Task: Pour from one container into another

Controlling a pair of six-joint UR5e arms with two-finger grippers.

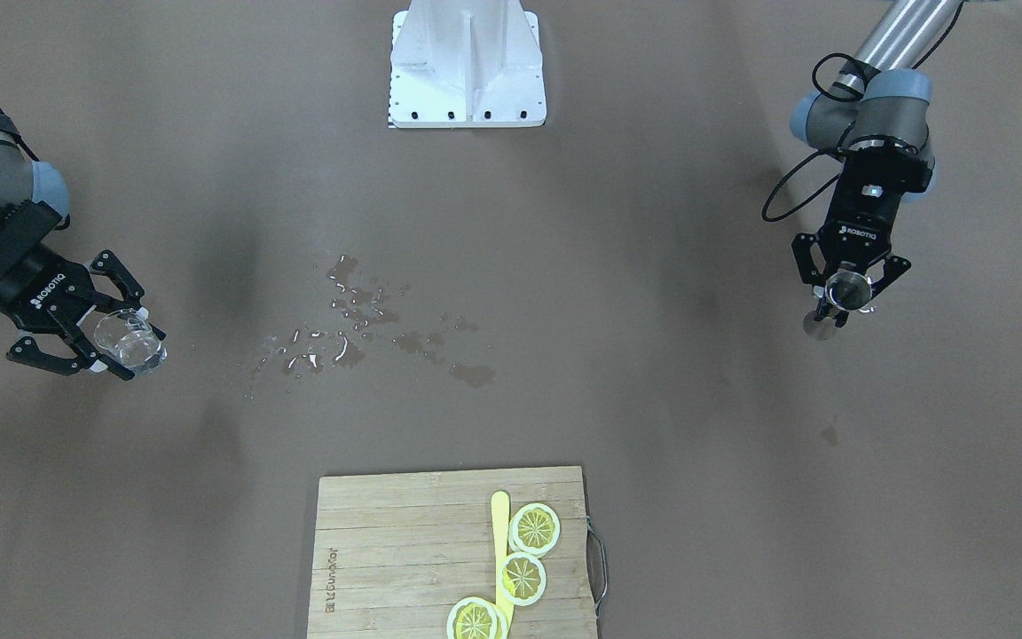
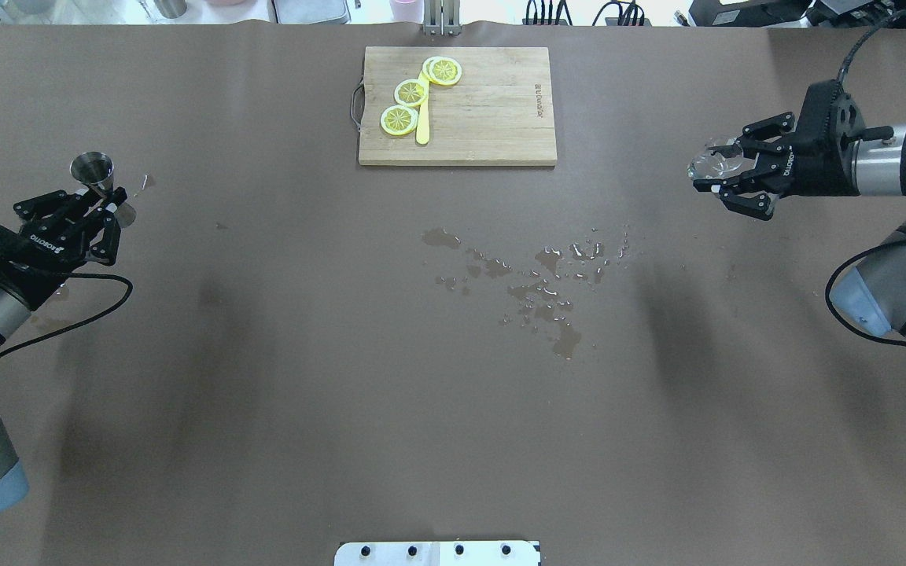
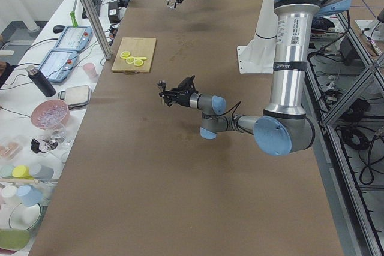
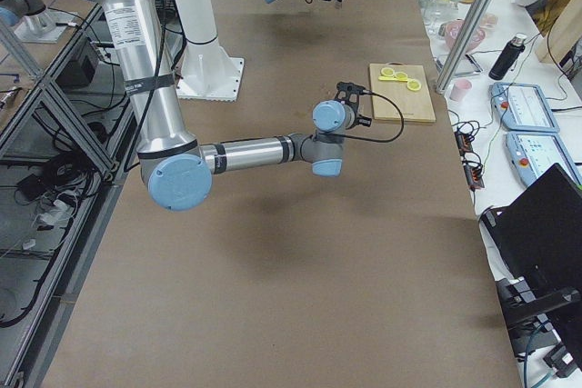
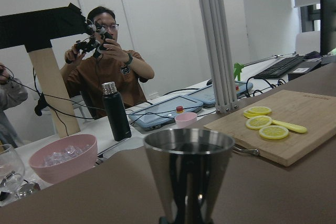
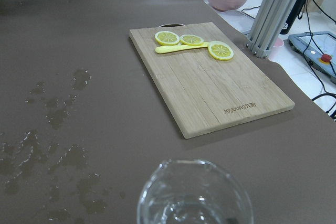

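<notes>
The left gripper [image 2: 107,211] is closed on a steel jigger [image 2: 92,167], held above the table's [image 2: 264,393] left end; the right gripper [image 2: 711,169] clamps a clear glass [image 1: 131,343] at the right end, well apart. Spilled water [image 2: 547,291] lies between them, near a board [image 2: 484,118] with lemon slices [image 2: 411,92]

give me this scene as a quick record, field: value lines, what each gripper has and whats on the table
left gripper: fingers shut on the metal jigger, which stands upright in the left wrist view
right gripper: fingers shut on the clear glass
contents of either container: cannot tell
spacing: the two containers are at opposite ends of the table, far apart
spill: scattered wet patches mid-table, between the arms
cutting board: at the table's far edge from the robot
on the board: three lemon slices and a yellow utensil
</notes>
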